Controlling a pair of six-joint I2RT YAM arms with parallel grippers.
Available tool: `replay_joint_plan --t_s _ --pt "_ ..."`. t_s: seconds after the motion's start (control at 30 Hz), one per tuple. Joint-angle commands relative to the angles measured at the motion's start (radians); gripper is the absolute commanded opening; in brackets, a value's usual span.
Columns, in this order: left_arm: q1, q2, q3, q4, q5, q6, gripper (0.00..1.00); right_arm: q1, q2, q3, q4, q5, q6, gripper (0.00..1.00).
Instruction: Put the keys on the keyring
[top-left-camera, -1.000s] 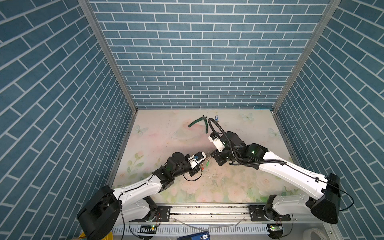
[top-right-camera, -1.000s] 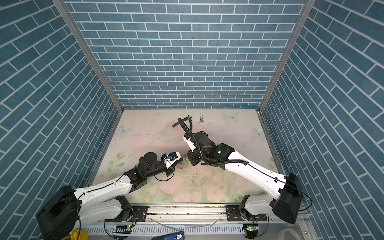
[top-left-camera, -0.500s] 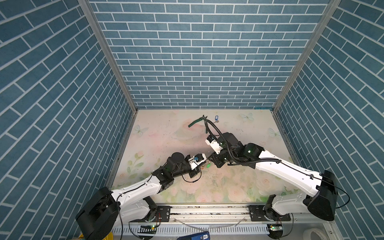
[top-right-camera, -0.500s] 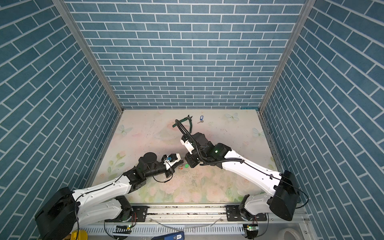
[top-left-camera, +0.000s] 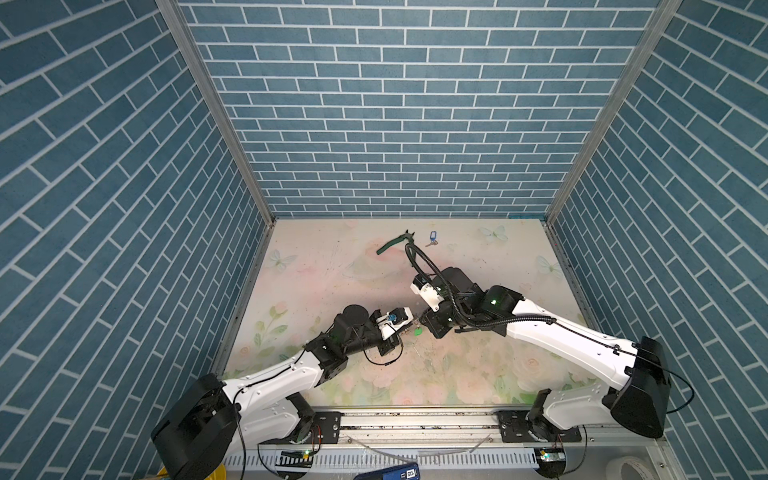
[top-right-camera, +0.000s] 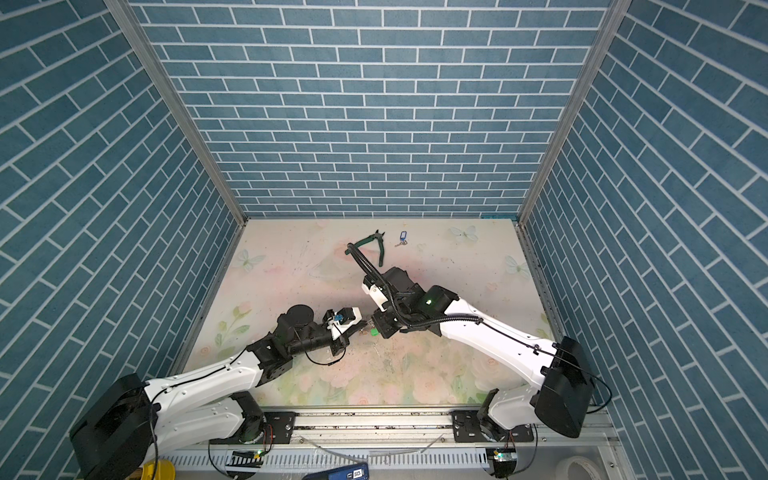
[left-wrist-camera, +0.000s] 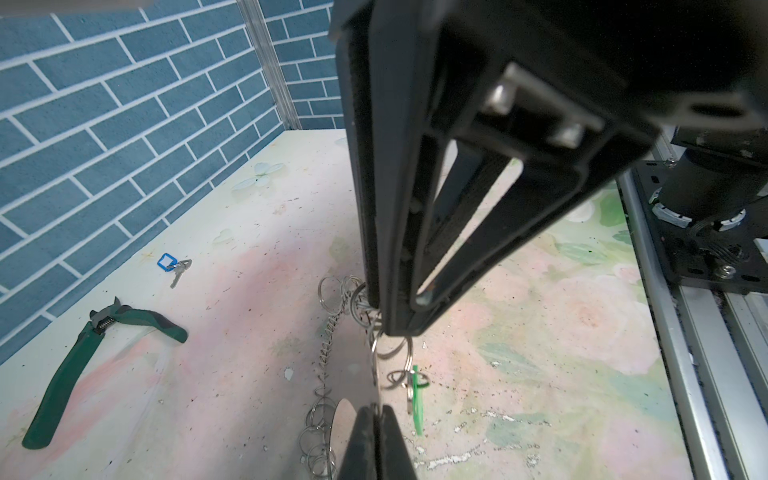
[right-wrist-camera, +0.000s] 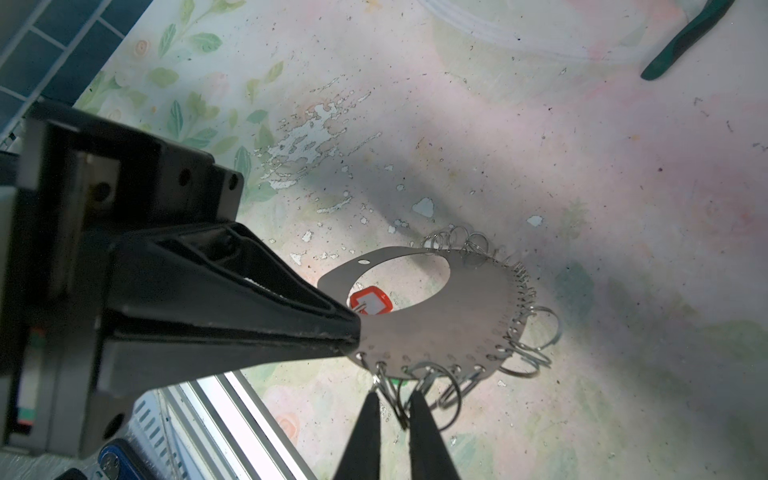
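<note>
The keyring (right-wrist-camera: 457, 316), a flat silvery metal oval hoop edged with small silvery rings, is held off the table in mid-scene. My left gripper (left-wrist-camera: 377, 411) (right-wrist-camera: 355, 332) is shut on its rim. My right gripper (right-wrist-camera: 395, 409) (left-wrist-camera: 399, 328) meets it from the opposite side, jaws closed to a narrow gap on one small ring at the edge. The two grippers nearly touch in a top view, left (top-left-camera: 406, 326), right (top-left-camera: 424, 323). The keys (top-left-camera: 432, 237) (top-right-camera: 402, 238) (left-wrist-camera: 174, 264), one silvery key on a blue tag, lie far back on the table, away from both grippers.
Green-handled pliers (top-left-camera: 390, 244) (top-right-camera: 370, 245) (left-wrist-camera: 83, 357) lie at the back, just left of the blue-tagged key. A green tag (left-wrist-camera: 417, 399) (top-left-camera: 417, 331) hangs from a ring below the grippers. A red tag (right-wrist-camera: 370, 302) shows through the hoop's hole. Brick walls enclose three sides.
My right gripper has shifted slightly toward the left gripper and its jaws have narrowed onto the rings. The left arm has stayed put, still clamped on the keyring.
</note>
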Motion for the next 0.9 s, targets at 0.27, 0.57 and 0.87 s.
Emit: replay_joint_plan --t_s 0.27,0.57,0.87 --pt "-0.002 0.007 -0.002 0.012 0.017 0.005 0.0 0.002 0.005 0.008 -0.016 -0.001 -0.034 0.03" --pt "-0.003 0.011 -0.002 0.012 0.02 0.001 0.0 0.001 -0.034 0.002 0.001 0.091 -0.025 0.0" --pt "-0.002 -0.002 0.004 0.006 0.023 -0.023 0.0 0.001 -0.068 -0.015 0.063 0.159 -0.003 0.0"
